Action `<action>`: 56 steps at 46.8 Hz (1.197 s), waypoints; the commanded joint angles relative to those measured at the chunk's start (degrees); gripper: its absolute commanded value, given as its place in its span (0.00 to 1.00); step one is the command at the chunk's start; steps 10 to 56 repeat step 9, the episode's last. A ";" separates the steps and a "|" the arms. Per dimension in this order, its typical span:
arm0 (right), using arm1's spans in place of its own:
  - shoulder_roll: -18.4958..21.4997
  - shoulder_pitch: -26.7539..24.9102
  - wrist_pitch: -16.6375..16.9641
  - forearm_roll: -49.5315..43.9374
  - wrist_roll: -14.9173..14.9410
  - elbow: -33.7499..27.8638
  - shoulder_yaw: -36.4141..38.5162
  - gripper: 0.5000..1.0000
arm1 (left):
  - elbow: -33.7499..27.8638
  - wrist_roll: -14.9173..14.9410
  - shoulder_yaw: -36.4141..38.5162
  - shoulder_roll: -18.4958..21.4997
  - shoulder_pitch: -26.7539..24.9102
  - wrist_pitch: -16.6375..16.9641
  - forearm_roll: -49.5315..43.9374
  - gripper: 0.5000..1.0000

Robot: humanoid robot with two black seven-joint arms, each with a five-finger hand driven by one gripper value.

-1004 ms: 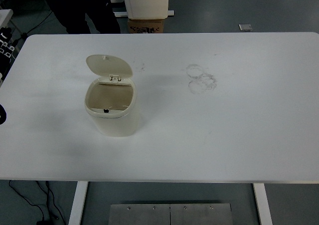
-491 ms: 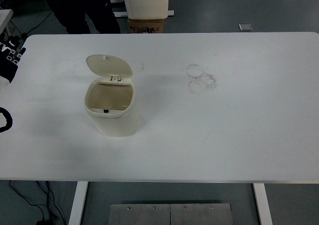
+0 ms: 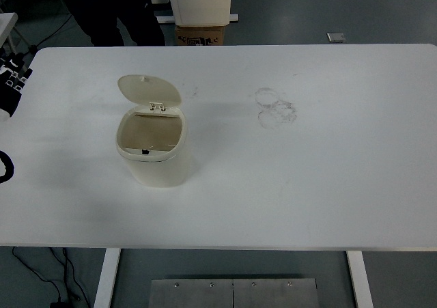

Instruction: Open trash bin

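A: Nearest first, what's at the left edge?

B: Only a sliver of the left hand (image 3: 5,166), at about 9 o'clock from the table's (image 3: 307,185) middle. Too little shows; I cannot tell whether it is spread or curled. The right hand isn't in view at all.

A: And the bin?

B: The bin (image 3: 153,154) stands upright left of centre, at roughly 3 o'clock from that hand and well apart from it. Its lid (image 3: 149,91) is already tipped up, hinged at the far rim, so it opens along the 6-to-12 line, with the latch at the near rim.

A: So which arm is closer?

B: The left, judging by what shows. The task looks done; I'd expect no further reach.

A: Anything farther off?

B: Scuff rings (image 3: 276,106) at 1 o'clock, and a person (image 3: 113,11) standing beyond the far edge at 11.
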 commanded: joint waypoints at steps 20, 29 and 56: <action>0.00 0.18 0.09 -0.17 0.24 0.09 -0.09 0.98 | -0.09 0.04 0.00 -0.01 -0.17 0.00 0.10 1.00; 0.00 0.18 0.09 -0.17 0.24 0.09 -0.09 0.98 | -0.09 0.04 0.00 -0.01 -0.17 0.00 0.10 1.00; 0.00 0.18 0.09 -0.17 0.24 0.09 -0.09 0.98 | -0.09 0.04 0.00 -0.01 -0.17 0.00 0.10 1.00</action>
